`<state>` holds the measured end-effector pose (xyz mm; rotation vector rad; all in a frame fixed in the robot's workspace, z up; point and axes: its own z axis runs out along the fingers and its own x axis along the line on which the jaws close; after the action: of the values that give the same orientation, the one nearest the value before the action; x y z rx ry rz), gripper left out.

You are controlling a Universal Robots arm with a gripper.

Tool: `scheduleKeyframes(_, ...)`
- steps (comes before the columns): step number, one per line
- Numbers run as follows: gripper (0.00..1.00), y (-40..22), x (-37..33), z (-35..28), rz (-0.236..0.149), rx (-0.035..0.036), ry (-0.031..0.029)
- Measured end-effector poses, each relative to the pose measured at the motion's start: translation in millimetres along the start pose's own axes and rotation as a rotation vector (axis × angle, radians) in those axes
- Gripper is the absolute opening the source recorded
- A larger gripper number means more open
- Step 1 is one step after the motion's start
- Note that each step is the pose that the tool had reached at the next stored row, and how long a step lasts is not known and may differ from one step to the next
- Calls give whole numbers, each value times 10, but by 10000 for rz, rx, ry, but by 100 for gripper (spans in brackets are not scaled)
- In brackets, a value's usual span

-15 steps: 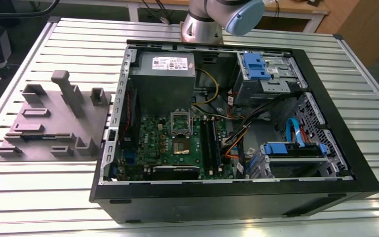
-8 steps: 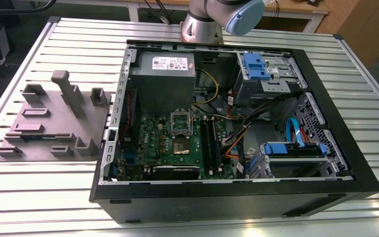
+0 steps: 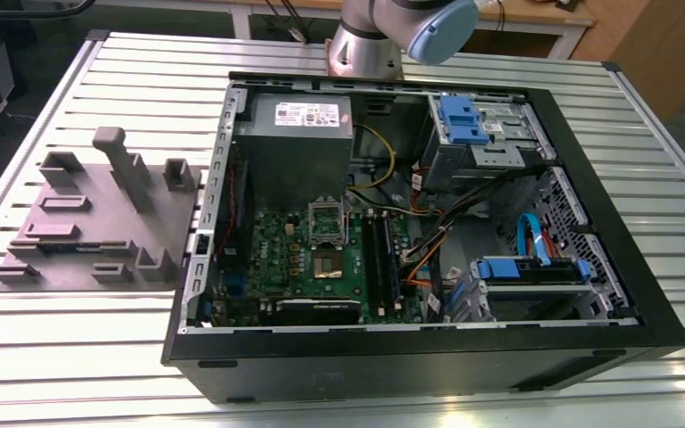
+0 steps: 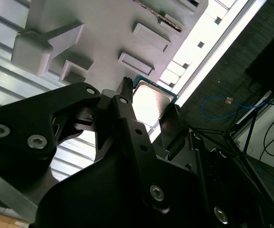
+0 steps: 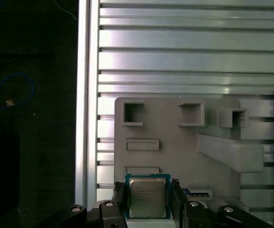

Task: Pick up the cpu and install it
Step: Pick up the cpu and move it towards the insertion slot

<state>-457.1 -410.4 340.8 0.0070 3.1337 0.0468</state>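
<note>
My claw (image 5: 147, 202) is squeezed on the cpu (image 5: 147, 194), one finger on each side. The cpu hangs over the grey tray (image 3: 95, 225), which sits on the exterior view's left of the open computer case (image 3: 438, 361)

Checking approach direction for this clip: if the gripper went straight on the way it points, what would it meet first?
Probably the grey fixture tray lying beyond the gripper, which holds the cpu between its fingers; depth is unclear.

Print on cpu (image 5: 147, 197), white label (image 3: 307, 114): unreadable.
</note>
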Motion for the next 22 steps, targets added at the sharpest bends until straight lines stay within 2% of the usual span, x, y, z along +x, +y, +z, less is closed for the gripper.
scheduleKeyframes(22, 47, 3, -1, -89, 0, 1, 2)
